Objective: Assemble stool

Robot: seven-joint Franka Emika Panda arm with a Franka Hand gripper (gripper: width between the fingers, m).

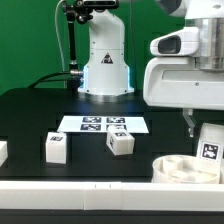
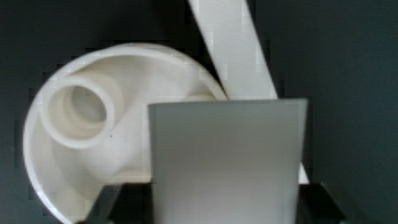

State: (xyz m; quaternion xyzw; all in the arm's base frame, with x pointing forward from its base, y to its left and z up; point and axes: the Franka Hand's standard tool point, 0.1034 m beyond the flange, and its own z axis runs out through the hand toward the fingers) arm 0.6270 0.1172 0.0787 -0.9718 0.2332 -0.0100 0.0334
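Note:
My gripper (image 1: 200,130) hangs at the exterior view's right, shut on a white blocky stool leg (image 1: 209,148) that carries a black-and-white tag. In the wrist view that leg (image 2: 228,150) fills the space between my dark fingers (image 2: 128,203), with my gripper (image 2: 224,206) clamped on its sides. The round white seat (image 1: 183,168) lies just below and beside the held leg, and its hollow underside with a round socket (image 2: 86,108) faces up. Two more legs (image 1: 57,148) (image 1: 120,141) lie loose on the black table.
The marker board (image 1: 103,124) lies flat mid-table in front of the robot base (image 1: 105,65). A long white rail (image 1: 90,187) runs along the table's front edge; another rail (image 2: 240,50) passes beside the seat. A white piece (image 1: 2,152) shows at the left edge.

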